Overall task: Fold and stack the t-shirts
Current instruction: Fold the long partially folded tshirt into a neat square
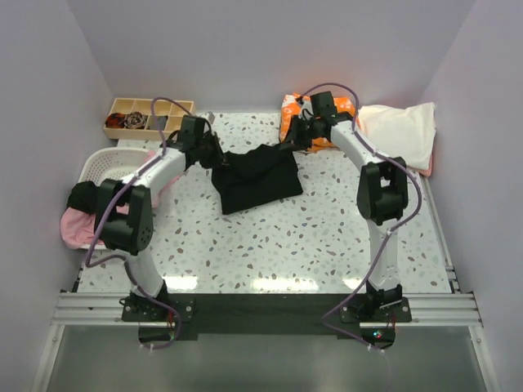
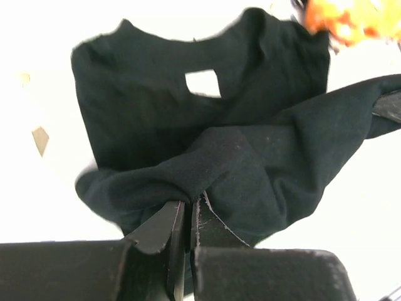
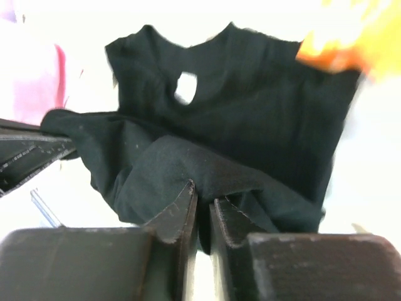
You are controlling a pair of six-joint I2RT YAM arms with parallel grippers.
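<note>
Far left corner: wooden compartment tray [image 1: 147, 117], with small dark and mixed items in several compartments, too small to identify. Just nearer, against the left wall: white slotted basket [image 1: 105, 166], with a pink t-shirt [image 1: 75, 227] spilling over its near rim.

Centre of the table [image 1: 327, 237]: black t-shirt [image 1: 257, 175], plain, crumpled, partly folded. Neckline end flat on the speckled surface; lower end lifted and stretched between the two grippers. Small white label [image 2: 203, 83] visible inside the neckline. Sagging folds near both held corners.

Left gripper [image 1: 214, 155]: closed tight, with a fold of black cloth pinched between the fingertips [image 2: 164, 224]. Right gripper [image 1: 292, 140]: jaws a narrow slit apart, with a fold of the same shirt caught between them.

Behind the right gripper: orange t-shirt [image 1: 317, 124] with white blotches, folded, touching the far wall. Beside it on the right: cream t-shirt [image 1: 400, 131], folded, near the right wall.

Open speckled surface from the black shirt's near edge to the metal rail [image 1: 261, 304] at the arm bases. Walls close on the left, far and right sides. Far right corner taken up by the folded shirts.
</note>
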